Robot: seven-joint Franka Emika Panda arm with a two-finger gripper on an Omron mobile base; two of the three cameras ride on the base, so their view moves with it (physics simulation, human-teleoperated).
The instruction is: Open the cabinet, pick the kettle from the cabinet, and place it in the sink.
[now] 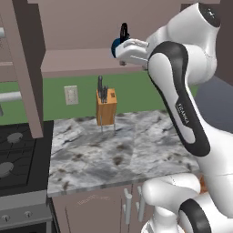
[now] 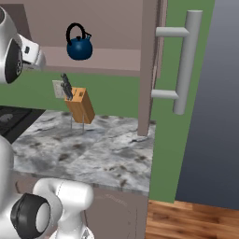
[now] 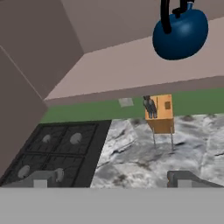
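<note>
The cabinet (image 2: 112, 28) stands open, its right door (image 2: 148, 70) swung out with a long grey bar handle (image 2: 186, 60). The glossy blue kettle (image 2: 79, 45) with a black arched handle sits upright on the cabinet shelf. In the left base view my white hand (image 1: 133, 51) covers part of the kettle (image 1: 117, 44). My gripper (image 3: 113, 178) is open with nothing between its fingertips (image 3: 186, 177). The kettle (image 3: 180, 34) appears up and to the right of the gap, apart from the fingers. The sink is out of view.
A wooden knife block (image 1: 106, 107) stands at the back of the marble counter (image 1: 118, 154), below the shelf. A black stovetop (image 1: 18, 154) lies left of the counter. The cabinet's left door (image 1: 27, 77) hangs open over the stove's edge. Lower cabinets (image 1: 95, 207) sit under the counter.
</note>
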